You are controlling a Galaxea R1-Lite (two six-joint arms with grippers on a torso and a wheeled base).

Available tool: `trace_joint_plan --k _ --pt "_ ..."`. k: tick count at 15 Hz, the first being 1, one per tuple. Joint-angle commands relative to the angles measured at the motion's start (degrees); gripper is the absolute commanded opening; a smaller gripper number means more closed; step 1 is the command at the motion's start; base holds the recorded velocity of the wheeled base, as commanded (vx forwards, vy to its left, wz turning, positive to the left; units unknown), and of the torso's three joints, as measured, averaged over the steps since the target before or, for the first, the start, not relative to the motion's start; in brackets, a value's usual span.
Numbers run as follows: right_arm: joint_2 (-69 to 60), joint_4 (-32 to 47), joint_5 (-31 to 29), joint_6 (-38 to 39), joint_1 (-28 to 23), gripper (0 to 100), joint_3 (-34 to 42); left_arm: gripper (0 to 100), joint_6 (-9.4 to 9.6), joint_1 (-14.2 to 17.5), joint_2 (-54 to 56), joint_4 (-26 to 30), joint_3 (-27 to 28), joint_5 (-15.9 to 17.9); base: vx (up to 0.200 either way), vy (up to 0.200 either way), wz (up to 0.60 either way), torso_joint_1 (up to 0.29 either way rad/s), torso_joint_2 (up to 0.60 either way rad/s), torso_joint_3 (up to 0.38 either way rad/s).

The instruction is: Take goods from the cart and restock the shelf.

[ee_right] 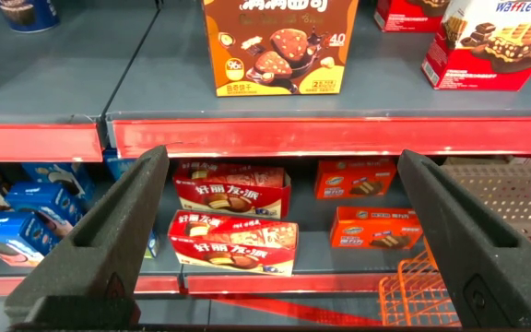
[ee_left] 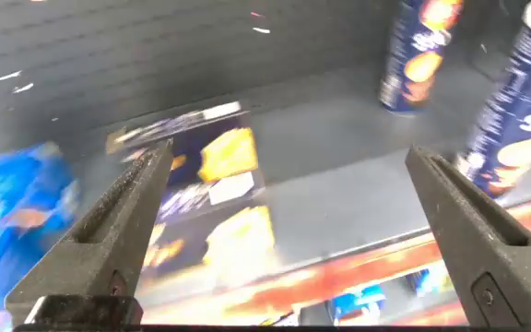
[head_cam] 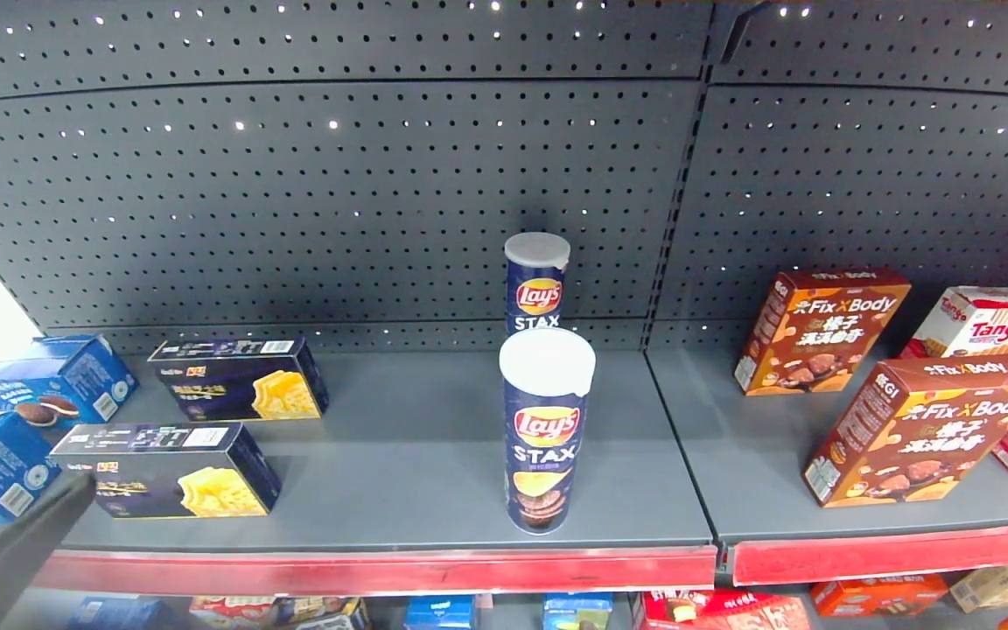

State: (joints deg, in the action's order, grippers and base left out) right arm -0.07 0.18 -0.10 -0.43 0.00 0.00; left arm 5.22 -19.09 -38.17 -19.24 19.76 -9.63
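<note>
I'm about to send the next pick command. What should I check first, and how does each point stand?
1. Left claw open and empty: ok.
2. Right claw open and empty: ok.
3. Front chip can upright: ok.
4. Bare shelf space between the front navy box and that can: ok.
5. Goods waiting in the orange wire basket: cannot tell.
</note>
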Motion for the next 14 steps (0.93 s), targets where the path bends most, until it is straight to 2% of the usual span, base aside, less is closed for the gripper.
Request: trace_joint_plan --k 1,3,4,5,7,8,9,11,13,14 --pt "0.07 -0.01 0.01 -0.01 0.00 100 0.00 100 -2.67 7.31 15.84 0.69 -9.39 0.14 0.000 0.000 0.00 0.000 0.00 0.000" --pt "0.07 -0.01 0.01 -0.01 0.00 100 0.00 100 -3.20 10.92 20.15 0.78 -13.17 0.67 0.000 0.000 0.00 0.000 0.00 0.000" --pt "0.07 -0.01 0.01 -0.01 0.00 100 0.00 100 -4.78 14.70 22.44 1.22 -15.45 3.13 0.000 0.000 0.00 0.000 0.00 0.000" --pt "0.07 -0.01 0.01 -0.01 0.00 100 0.00 100 -5.04 17.16 24.72 3.24 -17.21 4.80 0.000 0.000 0.00 0.000 0.00 0.000" --pt "0.07 -0.01 0.01 -0.01 0.00 100 0.00 100 -5.04 19.88 29.47 8.69 -19.76 5.15 0.000 0.000 0.00 0.000 0.00 0.000" --pt "0.07 -0.01 0.01 -0.01 0.00 100 0.00 100 -5.04 20.50 30.70 11.85 -19.76 5.06 0.000 0.000 0.00 0.000 0.00 0.000" --pt "0.07 -0.01 0.01 -0.01 0.00 100 0.00 100 -5.83 21.82 32.02 15.46 -19.76 5.24 0.000 0.000 0.00 0.000 0.00 0.000" --pt "0.07 -0.01 0.01 -0.01 0.00 100 0.00 100 -7.68 22.43 32.90 15.63 -19.76 5.50 0.000 0.000 0.00 0.000 0.00 0.000" --pt "0.07 -0.01 0.01 -0.01 0.00 100 0.00 100 -7.06 21.02 33.95 15.63 -19.76 6.29 0.000 0.000 0.00 0.000 0.00 0.000" --pt "0.07 -0.01 0.01 -0.01 0.00 100 0.00 100 -7.33 20.06 35.00 15.81 -19.76 6.64 0.000 0.000 0.00 0.000 0.00 0.000"
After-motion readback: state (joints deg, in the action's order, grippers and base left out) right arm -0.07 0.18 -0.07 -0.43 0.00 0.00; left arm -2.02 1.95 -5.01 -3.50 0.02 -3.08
